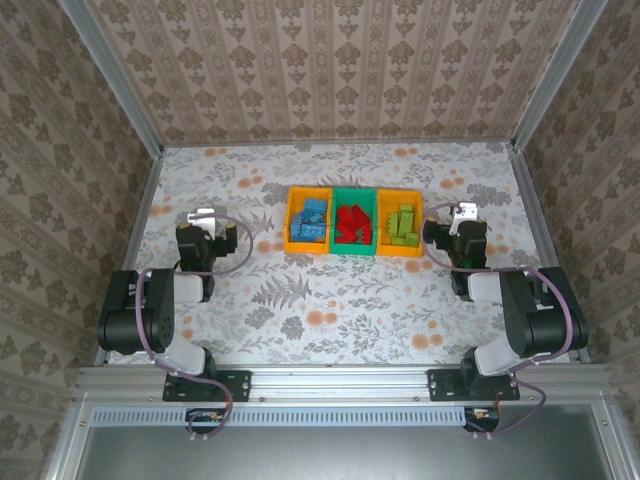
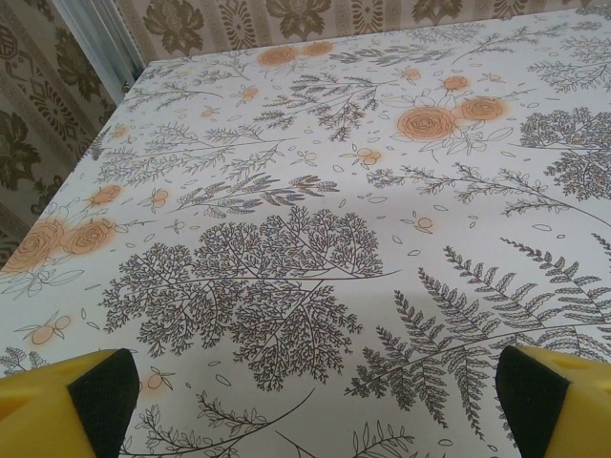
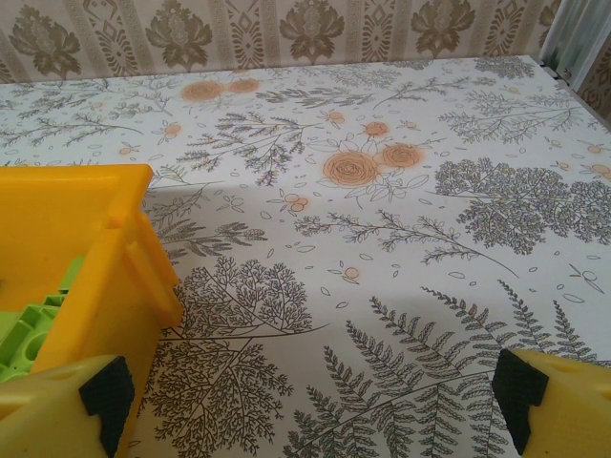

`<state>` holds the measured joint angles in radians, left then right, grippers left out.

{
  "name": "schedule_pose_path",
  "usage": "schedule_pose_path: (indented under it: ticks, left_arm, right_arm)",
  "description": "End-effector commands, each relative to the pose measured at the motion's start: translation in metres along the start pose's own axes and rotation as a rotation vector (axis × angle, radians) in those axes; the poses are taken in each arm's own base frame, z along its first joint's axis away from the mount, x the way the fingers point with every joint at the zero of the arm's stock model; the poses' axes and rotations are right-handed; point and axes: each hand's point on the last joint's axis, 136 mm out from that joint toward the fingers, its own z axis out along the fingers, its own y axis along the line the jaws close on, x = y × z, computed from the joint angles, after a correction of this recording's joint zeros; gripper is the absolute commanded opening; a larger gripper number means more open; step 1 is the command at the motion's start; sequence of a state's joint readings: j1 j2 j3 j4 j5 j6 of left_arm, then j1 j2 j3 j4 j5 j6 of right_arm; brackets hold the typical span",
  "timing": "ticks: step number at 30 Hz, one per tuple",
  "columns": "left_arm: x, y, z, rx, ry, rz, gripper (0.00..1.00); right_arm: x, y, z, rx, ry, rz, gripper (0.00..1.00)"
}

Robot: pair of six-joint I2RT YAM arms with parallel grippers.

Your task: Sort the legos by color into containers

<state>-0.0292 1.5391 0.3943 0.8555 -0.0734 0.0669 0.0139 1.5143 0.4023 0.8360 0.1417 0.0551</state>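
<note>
Three containers stand side by side at the table's back middle. The left orange bin (image 1: 290, 222) holds blue legos (image 1: 311, 220). The green bin (image 1: 353, 190) holds red legos (image 1: 352, 225). The right orange bin (image 1: 421, 226) holds light green legos (image 1: 402, 226). My left gripper (image 1: 205, 216) sits well left of the bins, open, with bare tablecloth between its yellow fingers (image 2: 67, 391). My right gripper (image 1: 462, 213) is just right of the right orange bin (image 3: 115, 248), open and holding nothing. Green legos (image 3: 29, 329) show inside that bin, beside my left finger.
A floral tablecloth (image 1: 330, 300) covers the table. Aluminium frame posts (image 1: 140, 140) and patterned walls close in the left, right and back sides. Both arm bases sit at the near edge.
</note>
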Motion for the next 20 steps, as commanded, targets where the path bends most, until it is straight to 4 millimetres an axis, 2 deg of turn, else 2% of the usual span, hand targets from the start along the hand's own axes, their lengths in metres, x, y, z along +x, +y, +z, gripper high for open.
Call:
schedule_pose_path:
  ticks: [1, 20]
  left_arm:
    - [-0.0057, -0.0012, 0.001, 0.014, -0.013, -0.024, 1.0]
    - [-0.0061, -0.0012, 0.001, 0.014, -0.014, -0.023, 1.0]
  right_arm:
    - [-0.0012, 0.0057, 0.0008, -0.024, -0.012, -0.008, 1.0]
    - [-0.0007, 0.0083, 0.0008, -0.026, -0.01, -0.019, 1.0]
